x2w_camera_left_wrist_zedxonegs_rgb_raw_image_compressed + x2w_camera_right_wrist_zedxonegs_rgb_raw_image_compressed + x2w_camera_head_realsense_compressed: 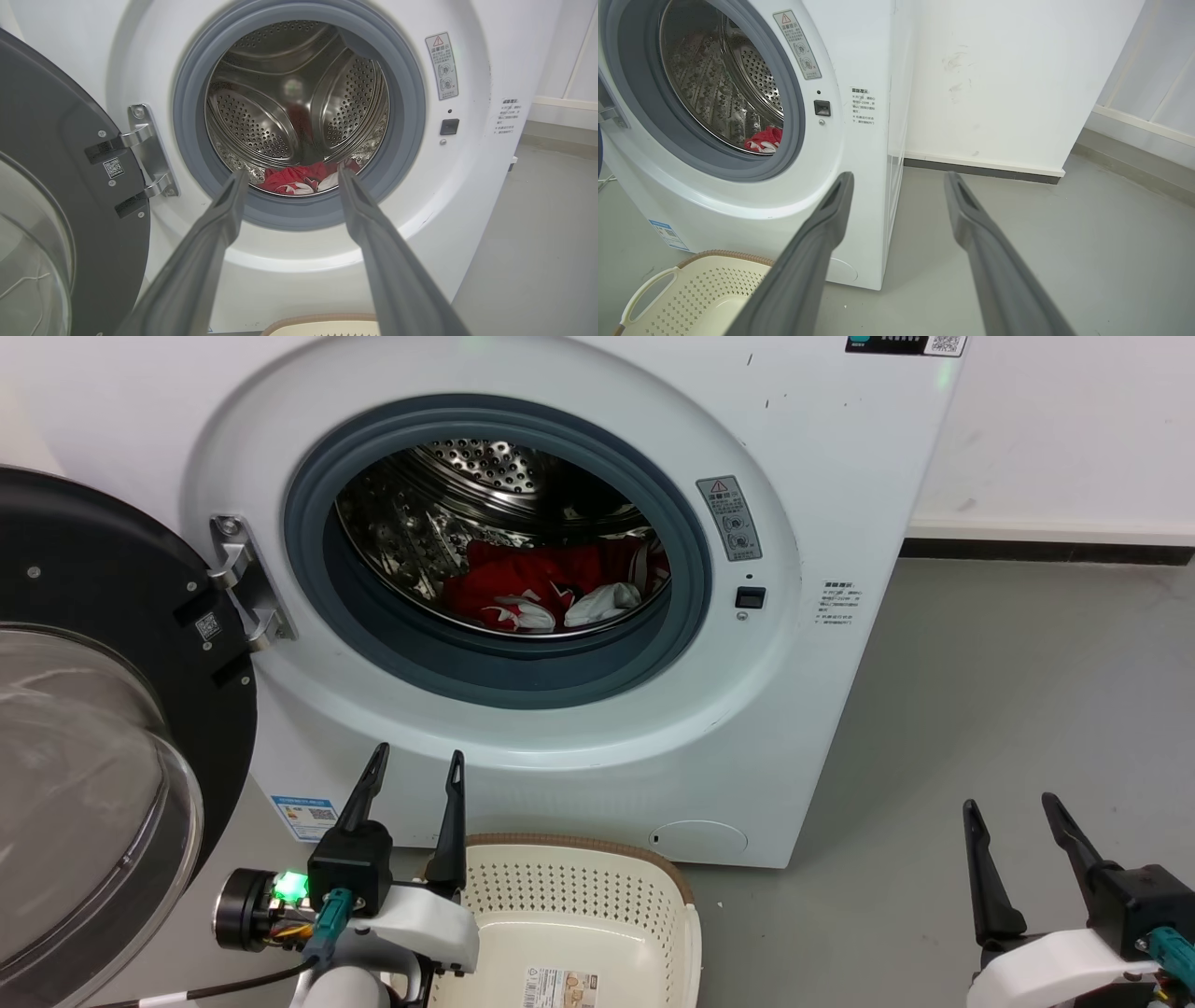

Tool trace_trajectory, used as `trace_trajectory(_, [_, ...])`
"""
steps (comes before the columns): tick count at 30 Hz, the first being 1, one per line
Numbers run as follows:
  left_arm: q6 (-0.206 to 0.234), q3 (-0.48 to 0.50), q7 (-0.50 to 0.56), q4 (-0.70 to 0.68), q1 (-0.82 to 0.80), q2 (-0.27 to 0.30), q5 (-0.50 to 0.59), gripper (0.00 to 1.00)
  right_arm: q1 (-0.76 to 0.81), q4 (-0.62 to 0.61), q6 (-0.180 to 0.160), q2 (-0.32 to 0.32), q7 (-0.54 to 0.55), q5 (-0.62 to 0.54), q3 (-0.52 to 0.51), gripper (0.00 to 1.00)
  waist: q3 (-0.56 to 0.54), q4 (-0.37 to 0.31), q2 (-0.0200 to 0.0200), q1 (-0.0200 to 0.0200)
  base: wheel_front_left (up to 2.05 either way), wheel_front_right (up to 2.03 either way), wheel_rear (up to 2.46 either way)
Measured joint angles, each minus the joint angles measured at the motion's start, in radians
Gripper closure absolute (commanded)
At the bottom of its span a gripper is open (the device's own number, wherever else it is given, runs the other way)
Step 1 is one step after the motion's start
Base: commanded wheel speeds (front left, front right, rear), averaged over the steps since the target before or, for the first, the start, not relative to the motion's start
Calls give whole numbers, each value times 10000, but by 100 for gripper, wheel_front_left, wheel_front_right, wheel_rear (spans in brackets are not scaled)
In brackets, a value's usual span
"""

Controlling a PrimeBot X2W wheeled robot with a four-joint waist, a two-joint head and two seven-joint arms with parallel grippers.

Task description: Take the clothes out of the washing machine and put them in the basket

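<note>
The washing machine (840, 476) stands on the grey floor (980, 709). Its black-framed glass door (93, 551) is swung fully open to the robot's left. The clothes (551, 583), a red bundle with white parts, lie at the bottom of the perforated steel drum (485, 462), behind the grey-blue rubber rim (373, 644) of the porthole. The basket (579, 887) sits on the floor directly in front of the machine, below the porthole. The paper label (560, 987) on its bottom is visible.

The left hand (418, 752) is open, its two dark fingers spread and gripping nothing. It hovers above the basket's left rear corner, outside the machine, with the fingers pointing toward the porthole. In the left wrist view the clothes appear between the two fingertips, well beyond them.

The right hand (1010, 802) is likewise open and holds nothing. It is positioned over the floor to the right of the machine, well apart from the basket and the clothes.
</note>
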Motion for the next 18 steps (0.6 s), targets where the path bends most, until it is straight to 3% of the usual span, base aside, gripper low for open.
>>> trace_trajectory(18, [-81,98,-23,157,-10,-52,-109,0,-1,92,0,0,-23,65,-100,0,45,-47,0,0,0,0,0])
